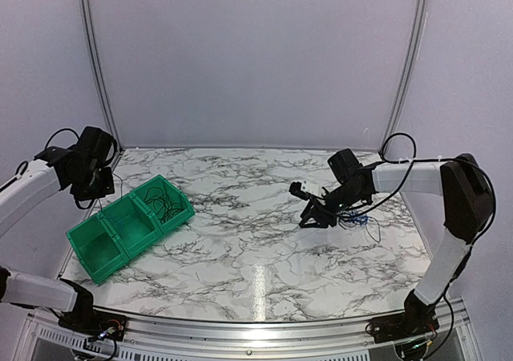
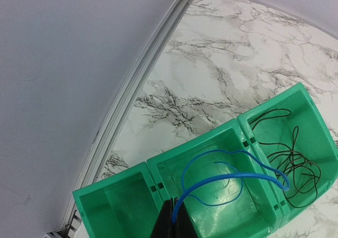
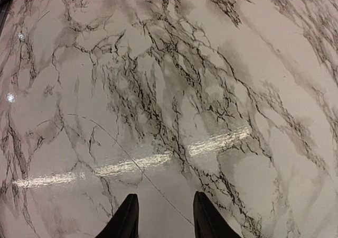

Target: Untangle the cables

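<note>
The left gripper [image 2: 172, 212] was clenched on a blue cable [image 2: 222, 151], pinching one end while the rest hung in open loops over the middle compartment of the green bin [image 2: 195, 144]. Its far loop reached the wall shared with the right-hand compartment. It looked to be held there for dropping, so that each colour got a compartment of its own. The black cables [image 2: 296, 169] already lay coiled in the right-hand compartment, and the left-hand one held nothing.

Far to the right, the right gripper [image 1: 315, 219] hovered low over the table [image 1: 256, 249] with its jaws apart and nothing between them. Just to its right a small tangle of cables [image 1: 358, 217], blue and black, lay on the marble. This was probably the part of the job not yet sorted, and the gripper seemed to be waiting beside it for the next pick.

Only the overhead view showed that tangle and how far apart the two arms were. It showed only a thin strand of the blue cable, since the left arm hid most of it; the left wrist view alone showed the grip. The right wrist view showed its own fingers [image 3: 128, 217] spread over bare marble. A hair-thin dark line ran towards the gap between them, but I could not tell whether it was a wire or a vein in the stone.
</note>
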You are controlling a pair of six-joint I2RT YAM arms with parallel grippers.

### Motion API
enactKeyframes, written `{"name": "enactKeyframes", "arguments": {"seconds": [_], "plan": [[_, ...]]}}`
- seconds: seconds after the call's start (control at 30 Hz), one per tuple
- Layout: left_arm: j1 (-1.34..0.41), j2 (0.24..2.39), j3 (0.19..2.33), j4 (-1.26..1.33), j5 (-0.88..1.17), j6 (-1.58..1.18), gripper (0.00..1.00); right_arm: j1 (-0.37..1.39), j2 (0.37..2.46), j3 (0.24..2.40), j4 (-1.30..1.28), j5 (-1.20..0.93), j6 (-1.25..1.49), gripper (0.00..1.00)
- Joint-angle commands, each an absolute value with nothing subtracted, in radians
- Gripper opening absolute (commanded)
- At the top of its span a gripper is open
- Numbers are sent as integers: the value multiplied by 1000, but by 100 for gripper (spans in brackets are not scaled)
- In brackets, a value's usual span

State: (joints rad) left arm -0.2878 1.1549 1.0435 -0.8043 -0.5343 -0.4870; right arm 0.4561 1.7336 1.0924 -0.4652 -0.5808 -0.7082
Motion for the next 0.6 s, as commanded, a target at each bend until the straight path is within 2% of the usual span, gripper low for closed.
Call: {"name": "enactKeyframes", "arguments": {"seconds": [0.0,0.33,0.57], "plan": [[-283,1233,1042,-711,-526,-465,0,465,1743,1118,-479,-566,-720,37],[-283,1344,894,-506,-482,-541,0,465,1749,1119,-484,-555,-731,37],[-284,1363,807,-494,-423,-602,0,466,1762,1124,-496,-555,-739,37]]}}
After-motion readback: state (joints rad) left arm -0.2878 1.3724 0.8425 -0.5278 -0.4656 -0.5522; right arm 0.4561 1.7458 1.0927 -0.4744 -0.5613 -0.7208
